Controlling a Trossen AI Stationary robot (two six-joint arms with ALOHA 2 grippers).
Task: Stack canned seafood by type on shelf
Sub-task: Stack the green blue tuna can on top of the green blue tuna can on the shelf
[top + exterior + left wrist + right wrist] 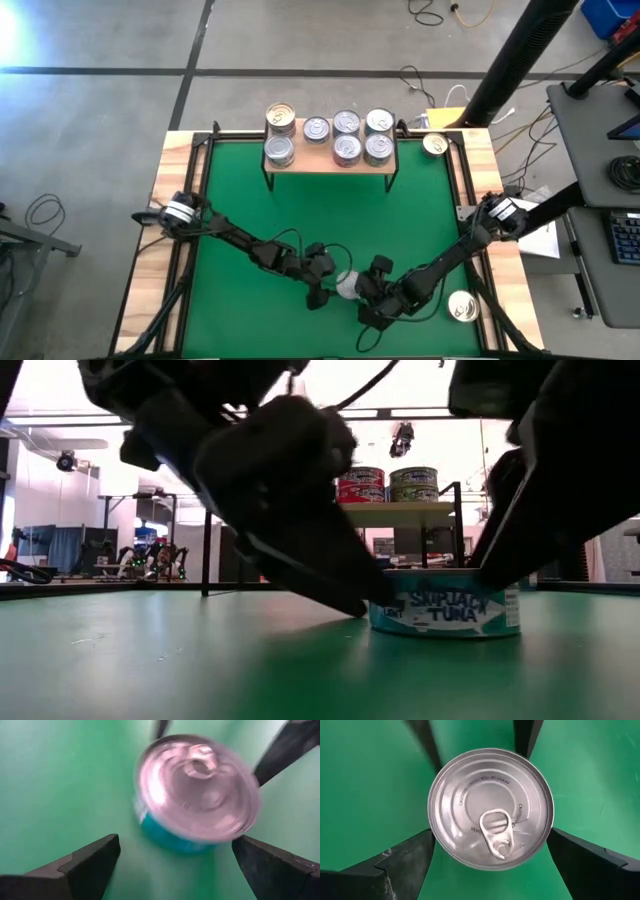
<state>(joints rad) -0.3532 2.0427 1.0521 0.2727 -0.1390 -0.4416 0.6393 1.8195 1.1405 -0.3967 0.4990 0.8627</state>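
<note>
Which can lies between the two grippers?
The tuna can on the green mat, between the left gripper and right gripper; other cans are farther away.

In the left wrist view, the short round silver-topped teal-sided tin (197,795) is smeared by blur. In the high view, both dark arms partly cover it. Labels on the round tins (330,137) atop the light-wood shelf (330,165) are too small to read.

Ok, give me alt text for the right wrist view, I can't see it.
A round silver tuna can with a pull tab sits upright on the green table, between the open fingers of the right hand.
</note>
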